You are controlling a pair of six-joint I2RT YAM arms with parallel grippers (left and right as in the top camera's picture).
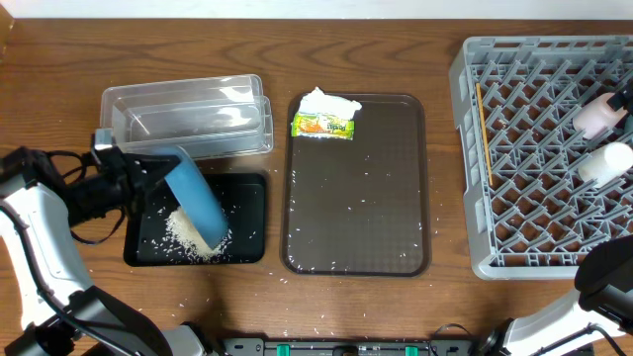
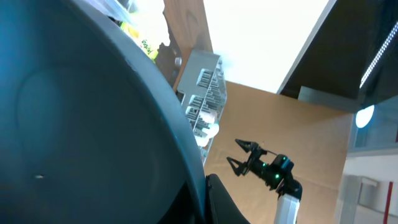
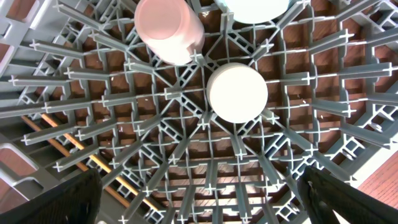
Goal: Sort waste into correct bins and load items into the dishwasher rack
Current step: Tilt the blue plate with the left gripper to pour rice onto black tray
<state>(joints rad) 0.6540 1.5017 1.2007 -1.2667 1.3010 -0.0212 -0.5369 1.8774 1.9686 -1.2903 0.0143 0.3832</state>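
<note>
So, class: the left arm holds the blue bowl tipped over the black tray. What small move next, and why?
Probably a slight shake of the dark-blue bowl in the left gripper: its rim hangs over the rice pile in the black tray, so any clinging grains would fall there.

The surface [image 1: 59, 59] is warm brown wood with a darker grain. The dishwasher rack [image 1: 514, 262] is mid grey. Its floor is a lattice of squares crossed by diagonal ribs, and the brown wood shows through. In it are a pink cup [image 1: 598, 117], a white cup [image 1: 605, 161], a pale blue bowl [image 3: 255, 6] and light tan chopsticks [image 1: 485, 133]. The large bowl [image 1: 195, 203] is deep blue, lighter where the light catches it. The rice [image 1: 193, 235] is white against the black tray [image 1: 247, 213]. The tub [image 1: 188, 119] is clear. The serving tray [image 1: 356, 198] is dark brown with a fine dotted texture, flecked with white. The napkin [image 1: 331, 102] is white. The wrapper [image 1: 323, 125] is yellow-green with an orange print.
</note>
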